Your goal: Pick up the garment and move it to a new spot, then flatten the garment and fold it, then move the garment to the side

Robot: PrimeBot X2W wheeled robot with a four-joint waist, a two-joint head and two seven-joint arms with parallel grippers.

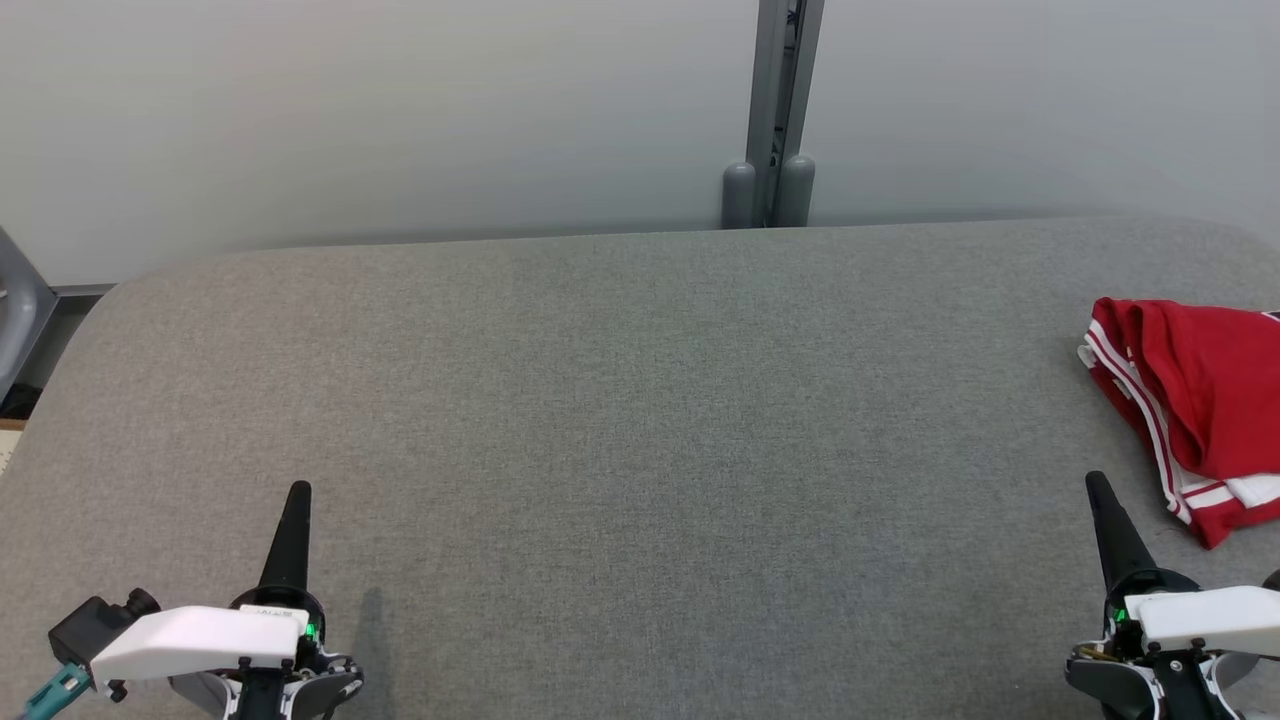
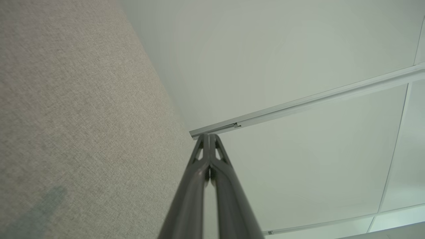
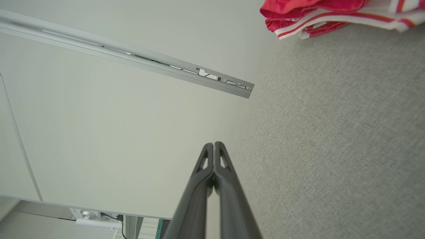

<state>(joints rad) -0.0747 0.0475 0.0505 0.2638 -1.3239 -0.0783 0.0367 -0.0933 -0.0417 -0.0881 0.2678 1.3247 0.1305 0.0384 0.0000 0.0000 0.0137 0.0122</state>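
1. The red, white-striped garment lies in a folded stack at the far right of the grey padded table. It is cut off by the right edge of the head view, so its full spread cannot be told.
2. The right gripper hovers over the near right of the table. Its two dark fingers are pressed together on nothing and point away toward the pale wall.
3. The left gripper hovers over the near left, its fingers likewise pressed together and empty, well apart from the cloth.
4. From the right gripper, the garment lies just beyond and to the right, near but not touching. This arm is plainly the nearer of the two, with the whole width of the table between the left arm and the stack.
5. The visible part of the stack appears to run lengthwise from far to near. Its white-striped edge faces left toward the table's middle and slants toward the near right corner.
6. Any pick-up would likely fall to the right arm, which would need to part its fingers and swing right and away.
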